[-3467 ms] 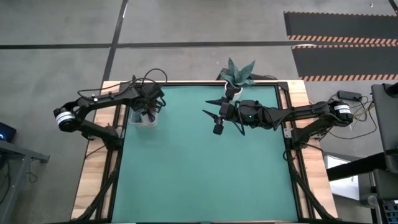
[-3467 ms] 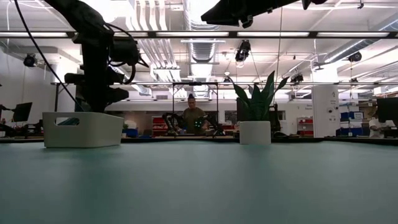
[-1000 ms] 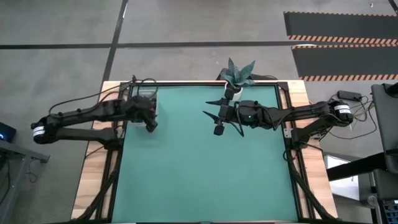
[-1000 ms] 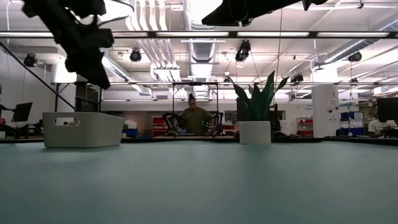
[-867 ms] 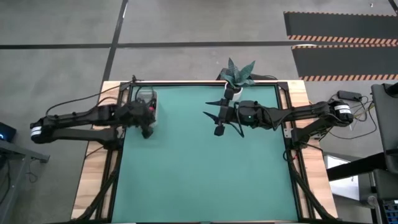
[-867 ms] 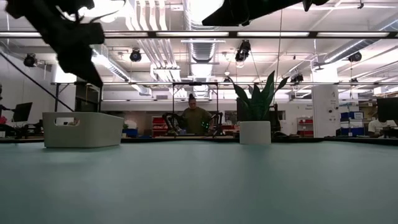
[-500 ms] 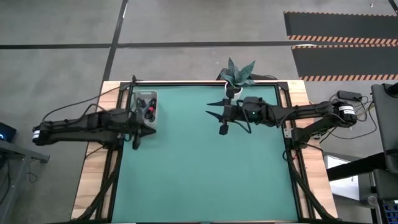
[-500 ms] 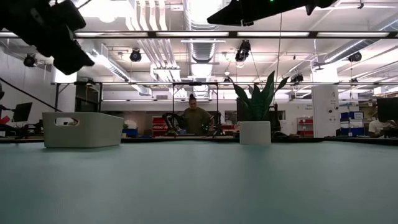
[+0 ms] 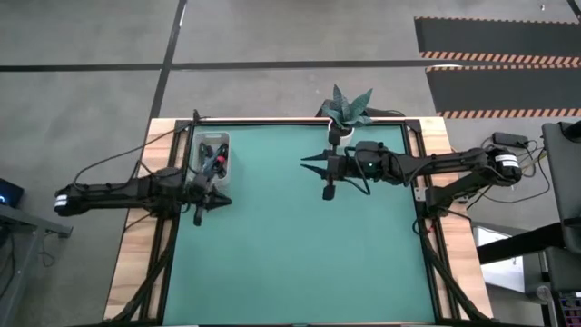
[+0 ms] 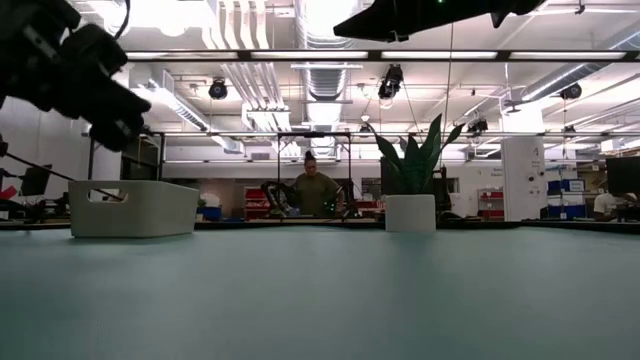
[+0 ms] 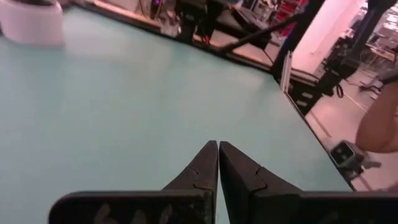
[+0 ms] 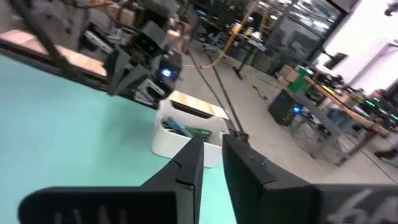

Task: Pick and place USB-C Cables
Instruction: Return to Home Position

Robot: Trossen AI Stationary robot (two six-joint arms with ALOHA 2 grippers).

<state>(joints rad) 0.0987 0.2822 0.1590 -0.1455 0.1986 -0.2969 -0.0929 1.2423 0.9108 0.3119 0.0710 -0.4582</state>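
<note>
A white bin [image 9: 214, 155] stands at the table's far left, and the USB-C cables [image 9: 216, 162] lie inside it as a tangle of green, teal and red-black. The right wrist view shows their green and teal ends [image 12: 181, 128] over the bin's rim. My left gripper [image 9: 224, 202] hovers shut and empty just on the near side of the bin, pointing toward the table's right. Its fingertips [image 11: 218, 147] meet above bare mat. My right gripper [image 9: 304, 161] hangs high over the far middle of the table, pointing toward the bin. Its fingers [image 12: 194, 149] are a narrow gap apart with nothing between them.
A potted plant [image 9: 348, 109] in a white pot [image 10: 411, 213] stands at the far edge, close behind my right arm. The green mat [image 9: 300, 254] spreads bare across the middle and near side. A person sits in the room beyond the table.
My left gripper has drawn back from above the bin toward the table's near edge, leaving the bin and its cables uncovered. My right gripper has stayed over the far middle while its fingers have drawn closer together.
</note>
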